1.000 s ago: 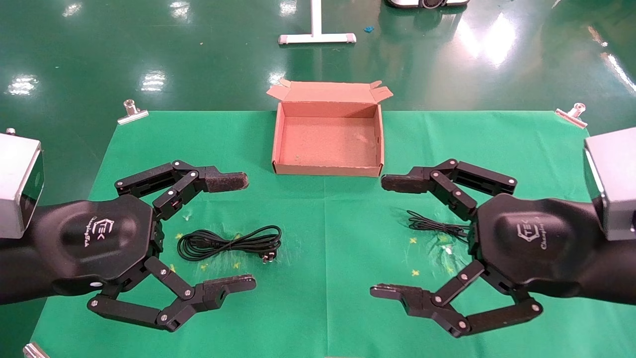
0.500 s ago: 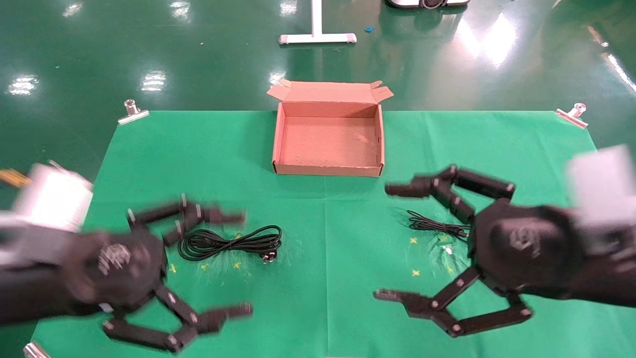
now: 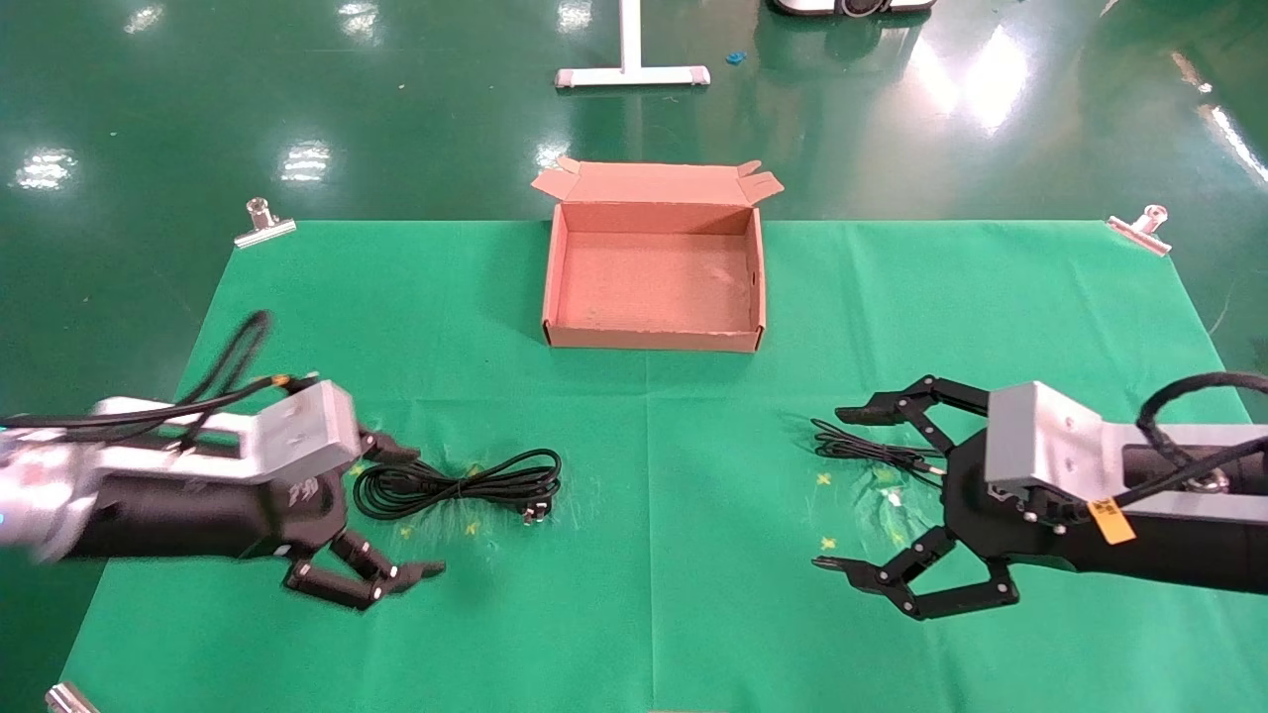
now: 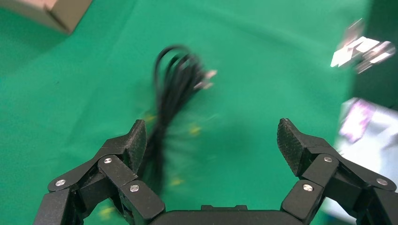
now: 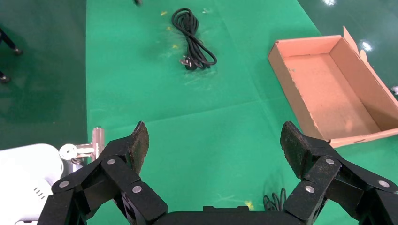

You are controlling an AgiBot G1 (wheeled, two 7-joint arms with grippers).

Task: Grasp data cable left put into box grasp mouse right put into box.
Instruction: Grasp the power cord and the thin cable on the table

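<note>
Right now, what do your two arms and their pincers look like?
Both arms are black with a silver-grey block at the wrist and loose black cables. The left pincer and right pincer are black linkage fingers with silver rivets and textured pads. The right arm carries a small yellow tag.

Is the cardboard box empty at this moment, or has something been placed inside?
Empty. The box shows only its bare brown floor; the data cable lies on the green cloth.

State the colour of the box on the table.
Brown corrugated cardboard box, empty, flaps open at the far edge; the head view shows it best.
</note>
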